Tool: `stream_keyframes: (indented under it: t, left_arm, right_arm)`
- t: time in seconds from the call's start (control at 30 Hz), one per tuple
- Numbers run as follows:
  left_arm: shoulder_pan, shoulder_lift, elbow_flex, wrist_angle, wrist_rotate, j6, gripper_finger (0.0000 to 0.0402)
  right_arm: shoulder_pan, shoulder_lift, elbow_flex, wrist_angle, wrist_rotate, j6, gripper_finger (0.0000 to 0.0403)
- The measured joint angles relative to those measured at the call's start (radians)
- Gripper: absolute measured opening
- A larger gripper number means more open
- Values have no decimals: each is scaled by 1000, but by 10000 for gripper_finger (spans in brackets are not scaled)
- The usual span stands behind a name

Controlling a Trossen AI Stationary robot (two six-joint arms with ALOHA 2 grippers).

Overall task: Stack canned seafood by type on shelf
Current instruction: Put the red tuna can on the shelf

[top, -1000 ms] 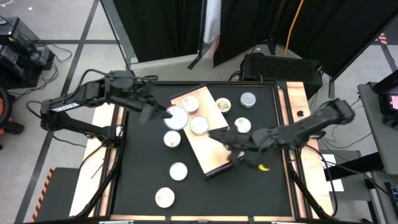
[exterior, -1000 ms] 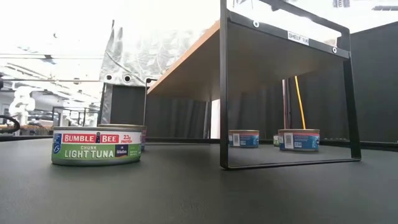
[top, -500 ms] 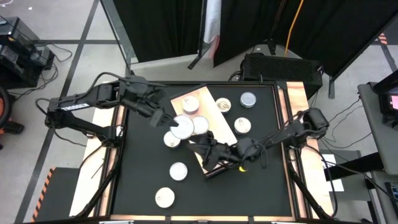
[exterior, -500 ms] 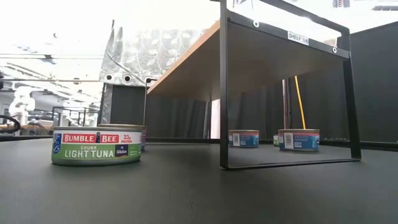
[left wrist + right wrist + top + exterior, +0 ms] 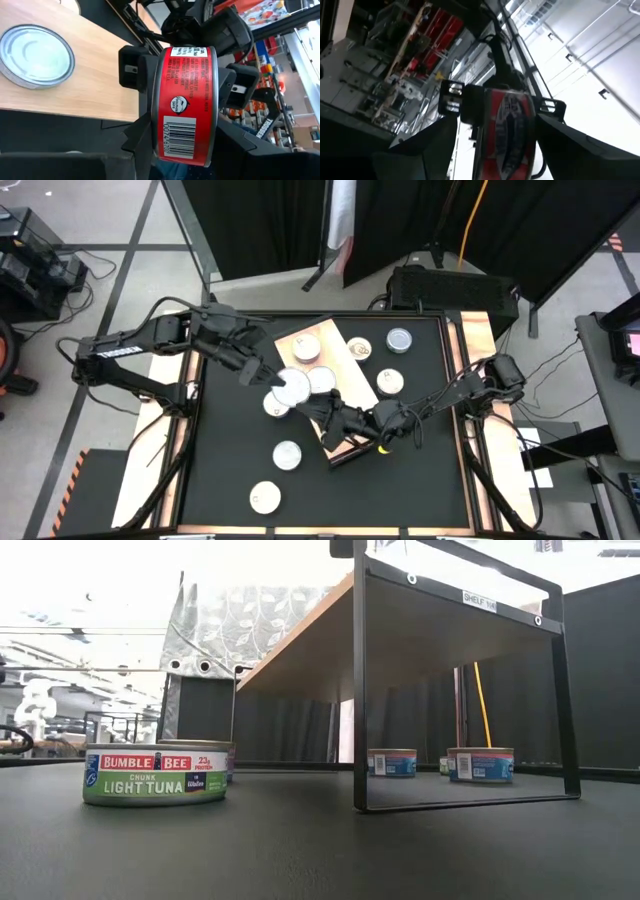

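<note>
Red-labelled rigid tin (image 5: 186,105), light, slick-sided, clenched across its rim by left gripper (image 5: 278,385) jaws; right gripper (image 5: 318,406) jaws' state unclear, at 4 o'clock.

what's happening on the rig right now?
Two arms are sorting tins onto a wooden shelf. The left gripper holds a red-labelled tin at the shelf's left edge. The right gripper has reached across the shelf and faces that same tin; whether it grips it is unclear. Two tins sit on the shelf, more lie on the black table, including a light tuna tin.
</note>
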Motion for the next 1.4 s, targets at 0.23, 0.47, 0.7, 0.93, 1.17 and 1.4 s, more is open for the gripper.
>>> stream_keyframes:
  t: [0.23,0.47,0.7,0.93,1.17,1.4]
  left_arm:
    - [-6,6,0,-5,1,0,157]
    - [-6,10,0,-2,-18,1,158]
    - [-5,17,0,2,-31,14,158]
    - [-6,17,0,3,-55,93,158]
    - [-8,13,0,49,-41,162,205]
    - [-1,11,6,61,-37,177,280]
  right_arm:
    - [-3,0,0,2,1,16,256]
    - [-8,0,0,16,0,17,212]
    - [-22,-1,0,19,18,44,163]
    - [-21,-1,0,18,74,69,127]
    - [-12,-2,1,27,92,81,140]
    - [6,-2,1,24,127,95,134]
